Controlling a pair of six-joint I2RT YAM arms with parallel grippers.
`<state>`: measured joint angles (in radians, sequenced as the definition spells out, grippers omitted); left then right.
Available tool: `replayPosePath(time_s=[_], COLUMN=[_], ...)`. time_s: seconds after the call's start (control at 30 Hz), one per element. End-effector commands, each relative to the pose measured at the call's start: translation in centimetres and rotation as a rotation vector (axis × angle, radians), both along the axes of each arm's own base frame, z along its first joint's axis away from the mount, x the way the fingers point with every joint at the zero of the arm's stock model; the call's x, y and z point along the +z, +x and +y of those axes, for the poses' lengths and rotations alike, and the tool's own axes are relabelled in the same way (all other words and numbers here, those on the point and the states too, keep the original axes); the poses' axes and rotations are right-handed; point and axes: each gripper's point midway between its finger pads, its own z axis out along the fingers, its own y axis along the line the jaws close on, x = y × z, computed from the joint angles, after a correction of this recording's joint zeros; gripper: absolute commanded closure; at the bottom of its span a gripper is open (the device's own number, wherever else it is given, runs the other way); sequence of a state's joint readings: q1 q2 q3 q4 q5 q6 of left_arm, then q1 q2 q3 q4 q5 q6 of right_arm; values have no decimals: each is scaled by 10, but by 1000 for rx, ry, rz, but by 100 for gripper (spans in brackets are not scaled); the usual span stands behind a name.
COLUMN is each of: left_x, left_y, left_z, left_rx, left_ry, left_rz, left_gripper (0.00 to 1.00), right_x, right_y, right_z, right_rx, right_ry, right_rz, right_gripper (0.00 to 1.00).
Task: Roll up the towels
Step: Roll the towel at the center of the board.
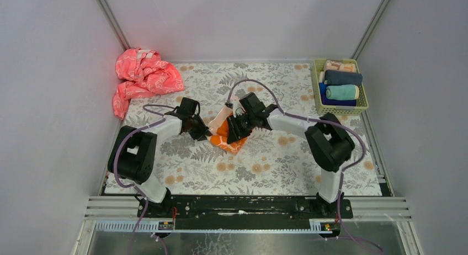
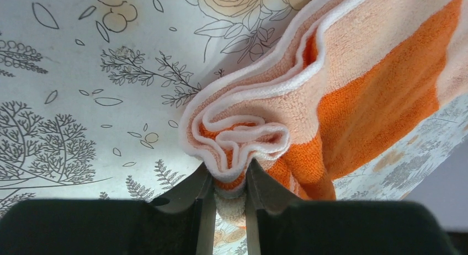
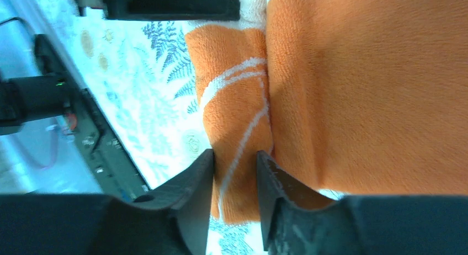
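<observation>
Pinching orange towel (image 1: pixel 227 142), L jaws clamped on folds, R jaws partly open, long axis running far-to-near.

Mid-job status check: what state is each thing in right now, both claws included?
orange towel: partly rolled, one end coiled.
left claw: shut on the coiled end.
right claw: partly open above the orange towel.
pink cloth: crumpled, unrolled, far left corner.
teal towel: rolled, lying in the basket.
basket: far right, upright, nearly full.
</observation>
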<state>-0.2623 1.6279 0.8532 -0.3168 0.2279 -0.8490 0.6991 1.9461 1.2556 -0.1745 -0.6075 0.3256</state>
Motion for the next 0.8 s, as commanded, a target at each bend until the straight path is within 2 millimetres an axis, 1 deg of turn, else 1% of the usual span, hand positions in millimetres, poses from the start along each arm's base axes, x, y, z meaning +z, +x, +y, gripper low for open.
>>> replayPosePath(time_s=[0.0, 0.03, 0.1, 0.17, 0.23, 0.37, 0.4, 0.5, 0.77], left_x=[-20, -20, -21, -21, -21, -20, -20, -18, -17], left_y=[-8, -8, -8, -9, -9, -8, -8, -7, -7], left_z=[22, 21, 21, 20, 20, 20, 20, 20, 20], left_rx=[-9, -12, -16, -18, -20, -22, -22, -22, -18], left_ry=[124, 122, 121, 118, 117, 122, 122, 122, 120], left_rz=[56, 60, 67, 71, 75, 76, 75, 74, 73], left_gripper=[85, 85, 84, 84, 84, 83, 83, 82, 82], right_x=[48, 57, 65, 63, 72, 73, 63, 53, 15], right_y=[17, 13, 9, 2, -7, -21, -24, -26, -31], right_z=[-19, -17, -14, -9, -1, 12, 15, 19, 9], right_rx=[-23, -4, 22, 61, 94, 151, 174, 188, 207], right_ry=[-171, -185, -222, -257, -257, -285, -315, -379, -528], right_rz=[-403, -475, -586, -661, -738, -810, -815, -858, -865], right_gripper=[56, 54, 50, 48, 47, 45, 44, 44, 40])
